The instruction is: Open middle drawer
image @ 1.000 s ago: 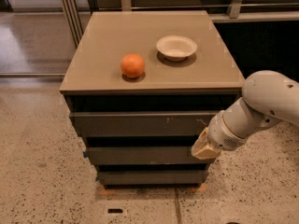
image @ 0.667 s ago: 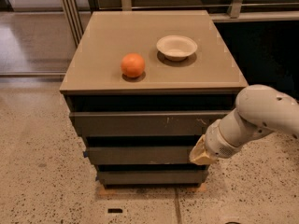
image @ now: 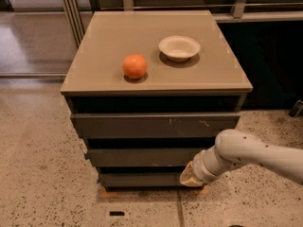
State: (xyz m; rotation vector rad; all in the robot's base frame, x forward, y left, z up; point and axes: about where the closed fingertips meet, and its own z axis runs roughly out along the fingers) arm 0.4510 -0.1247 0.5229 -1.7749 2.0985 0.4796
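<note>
The middle drawer [image: 142,157] is a plain dark grey-brown front with a small blue tab at its left end. It sits between the wider scratched front [image: 151,125] above and the narrowest front [image: 137,179] below. My gripper [image: 191,176] comes in from the right on a white arm. It sits low in front of the cabinet's right side, at the lower edge of the middle drawer and over the bottom front. Its tan tips show at the front of the white wrist.
An orange [image: 135,66] and a white bowl [image: 179,48] rest on the cabinet top [image: 104,41]. Speckled floor lies in front and to the left. A dark wall and railing stand behind and to the right.
My arm and gripper have moved left and down, from the right end of the middle drawer toward the bottom front. The drawers have not visibly moved.
</note>
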